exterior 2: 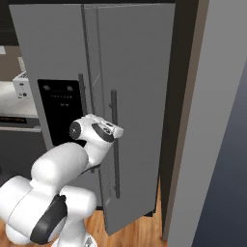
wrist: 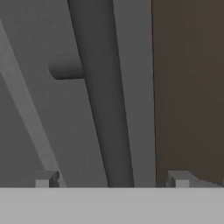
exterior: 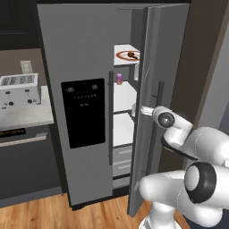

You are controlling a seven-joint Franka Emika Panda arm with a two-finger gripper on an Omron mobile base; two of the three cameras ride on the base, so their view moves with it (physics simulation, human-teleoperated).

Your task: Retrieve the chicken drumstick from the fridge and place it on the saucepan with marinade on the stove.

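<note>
While the jaws gape, empty, fridge (exterior: 85, 53) door handle (wrist: 105, 109) runs between.

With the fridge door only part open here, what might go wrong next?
The right fridge door stands only partly open, so reaching the chicken drumstick on its plate may hit the door's edge. The hand is open astride the door handle; pulling back askew could snag it.

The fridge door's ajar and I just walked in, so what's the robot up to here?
The robot has the fridge's right door partly open. Its gripper is open, jaws standing on either side of the dark bar handle. The chicken drumstick lies on a red-rimmed plate on an upper shelf, untouched.
</note>
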